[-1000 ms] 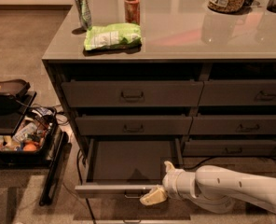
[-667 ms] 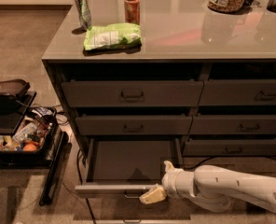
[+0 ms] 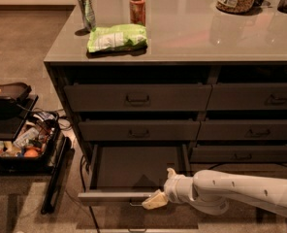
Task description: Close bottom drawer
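Currently, far left on the floor: a black tote [image 3: 17,154] of odds and ends. The bottom drawer [image 3: 114,196] stands pulled well out of the lowest tier, left column. The pincer [image 3: 155,201] sits at the drawer front's right end; it is open. The white arm [image 3: 240,191] lies low and near-horizontal, entering from the right.

Brown carpet [image 3: 22,38] in dim warm light — a glossy-topped grey cabinet [image 3: 192,38], a cluttered black crate [image 3: 17,163] beside it.
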{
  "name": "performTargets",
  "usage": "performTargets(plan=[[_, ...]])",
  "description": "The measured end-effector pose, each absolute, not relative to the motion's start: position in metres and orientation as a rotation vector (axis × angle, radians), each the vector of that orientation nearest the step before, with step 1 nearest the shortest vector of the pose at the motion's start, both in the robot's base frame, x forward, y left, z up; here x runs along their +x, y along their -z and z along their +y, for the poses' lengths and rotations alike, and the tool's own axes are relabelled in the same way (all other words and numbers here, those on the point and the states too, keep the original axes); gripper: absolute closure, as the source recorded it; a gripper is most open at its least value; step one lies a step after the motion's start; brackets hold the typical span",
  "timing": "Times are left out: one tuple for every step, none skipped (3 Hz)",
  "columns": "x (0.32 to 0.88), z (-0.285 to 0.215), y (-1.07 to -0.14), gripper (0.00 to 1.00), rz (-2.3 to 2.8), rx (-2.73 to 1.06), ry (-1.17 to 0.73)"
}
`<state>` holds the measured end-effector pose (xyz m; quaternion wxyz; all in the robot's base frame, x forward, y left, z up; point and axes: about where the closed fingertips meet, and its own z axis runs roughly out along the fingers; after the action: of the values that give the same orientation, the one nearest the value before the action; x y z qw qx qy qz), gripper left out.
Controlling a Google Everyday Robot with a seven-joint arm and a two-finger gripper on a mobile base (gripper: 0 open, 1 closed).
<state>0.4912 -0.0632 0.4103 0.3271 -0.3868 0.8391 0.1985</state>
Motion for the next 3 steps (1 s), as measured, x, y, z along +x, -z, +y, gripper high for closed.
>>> performTargets(plan=[[0.501,-0.066,-0.398,0.00,2.257,-0.935,-0.528],[0.532,-0.070,-0.355,0.00,2.327,-0.797,-0.521],[0.548,-0.063,-0.288,0.00,2.423,-0.737,-0.533]])
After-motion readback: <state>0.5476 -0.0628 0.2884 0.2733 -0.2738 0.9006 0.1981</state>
